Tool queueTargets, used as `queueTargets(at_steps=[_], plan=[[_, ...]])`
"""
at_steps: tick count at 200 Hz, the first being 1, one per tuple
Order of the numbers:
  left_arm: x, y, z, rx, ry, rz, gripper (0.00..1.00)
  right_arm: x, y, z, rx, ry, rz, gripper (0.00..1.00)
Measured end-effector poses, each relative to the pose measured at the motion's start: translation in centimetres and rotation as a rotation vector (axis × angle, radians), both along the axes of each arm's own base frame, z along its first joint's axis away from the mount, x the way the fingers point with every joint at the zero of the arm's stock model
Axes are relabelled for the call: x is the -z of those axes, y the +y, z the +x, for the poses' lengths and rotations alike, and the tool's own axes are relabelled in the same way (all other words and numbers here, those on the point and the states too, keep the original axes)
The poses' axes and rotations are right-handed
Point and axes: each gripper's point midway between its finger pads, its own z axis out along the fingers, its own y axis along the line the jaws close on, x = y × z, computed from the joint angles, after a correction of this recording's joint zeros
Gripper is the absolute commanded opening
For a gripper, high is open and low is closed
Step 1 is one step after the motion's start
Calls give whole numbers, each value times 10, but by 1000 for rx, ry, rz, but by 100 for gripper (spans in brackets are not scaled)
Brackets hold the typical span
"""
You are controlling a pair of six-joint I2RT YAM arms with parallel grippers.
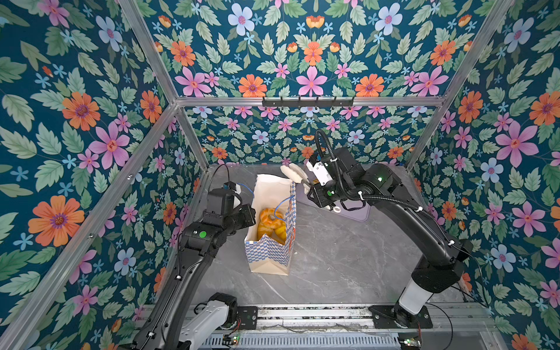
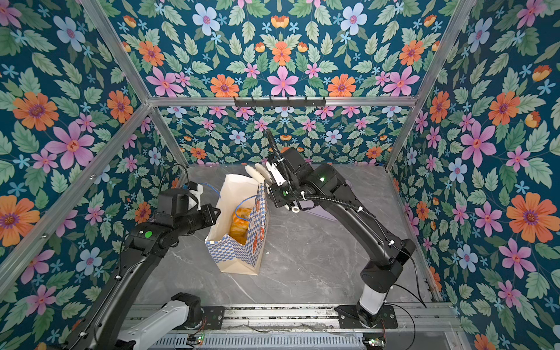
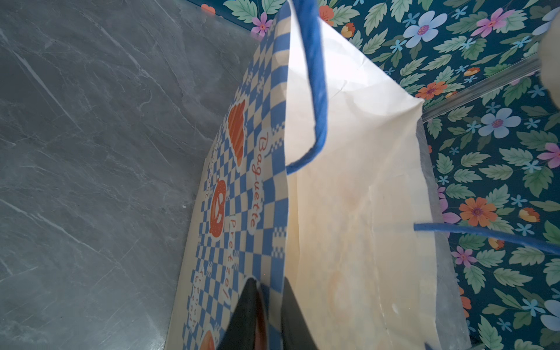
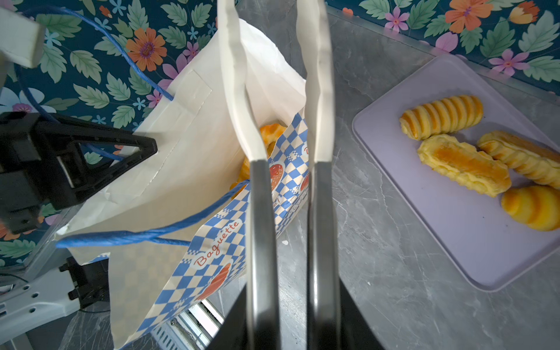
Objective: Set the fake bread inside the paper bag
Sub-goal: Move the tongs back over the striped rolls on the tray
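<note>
— Around the paper bag [image 1: 266, 254]?

— Grey marbled table [image 1: 333, 266] under it, flowered walls [image 1: 303, 60] behind it, lilac tray [image 4: 454, 242] just beside it on the right arm's side (mostly hidden under that arm in both top views).

— In the way of the bag's mouth?

— One blue cord handle [image 4: 145, 235] drooped across the opening. Right gripper [image 1: 293, 175] above the bag's rim on the tray side, white fingers parted a little, nothing between them.

— And the left gripper [image 3: 271, 283]?

— Pinched tight on the bag's side wall at the rim, paper caught between the dark fingers.

— Looks of the bag?

— Upright, mouth open; blue-and-white checks, orange pastry prints, "Baguette" lettering, cream base, white lining.

— The fake bread [image 1: 271, 224]?

— Glossy, golden-orange. Some low inside the bag, twisted shapes against the lining. Four more on the tray beside the bag: two ridged rolls [image 4: 442, 116], one flat long piece [image 4: 463, 165], one round striped bun [image 4: 533, 207].
</note>
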Motion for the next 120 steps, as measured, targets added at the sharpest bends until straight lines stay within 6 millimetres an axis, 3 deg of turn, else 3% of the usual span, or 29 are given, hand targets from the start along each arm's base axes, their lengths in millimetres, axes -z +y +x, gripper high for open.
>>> queueTargets(at_steps=[29,69,120], plan=[[0,0,0,0,0,0,16,0,-16,7,59,0,15,35],[0,0,0,0,1,0,16,-1,-55,18,183,19,87,35],[1,0,0,0,3,1,16,28,-96,32,337,138,221,35]])
